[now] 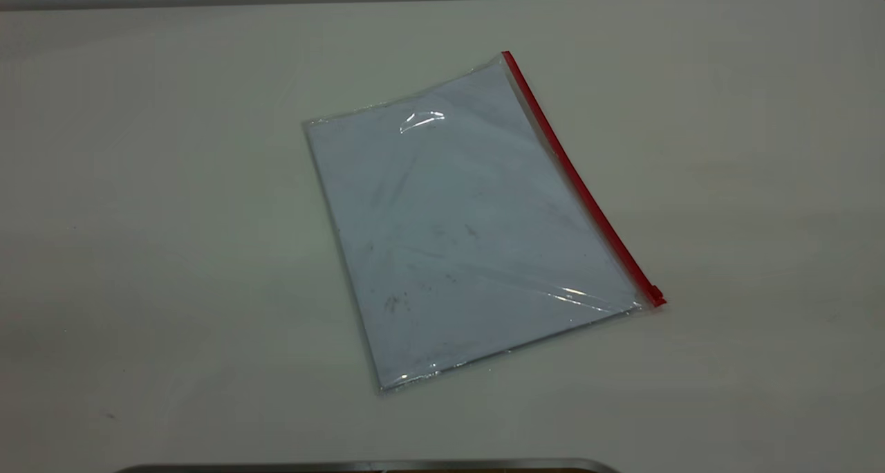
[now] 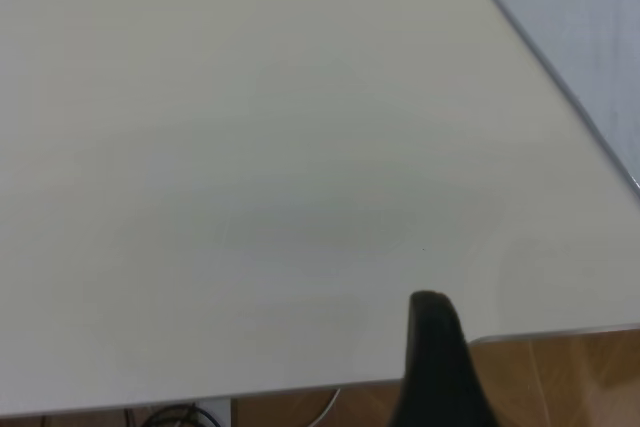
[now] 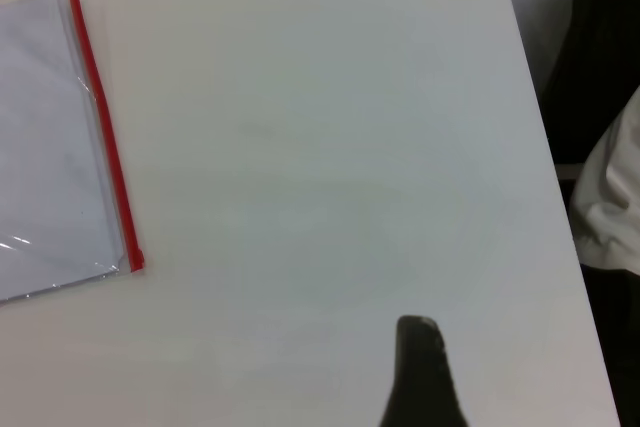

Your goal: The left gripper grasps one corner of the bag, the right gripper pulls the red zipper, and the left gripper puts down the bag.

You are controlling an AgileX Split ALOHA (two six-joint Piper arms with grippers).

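Your left gripper (image 2: 437, 362) shows only one dark fingertip over bare white bench (image 1: 138, 252), so you cannot tell how wide it stands; it holds nothing and touches nothing. The right gripper (image 3: 420, 372) is the same: one dark finger in sight, its opening not visible, well clear of the bag.

The clear plastic bag with white paper inside (image 1: 456, 231) lies flat mid-bench, its red zipper strip (image 1: 574, 175) along the right-arm edge, with the red slider (image 1: 654, 296) at the near end. That fits either a bag waiting to be gripped or one set down again.

If you go for a corner, pinch only the film, beside the strip's end.
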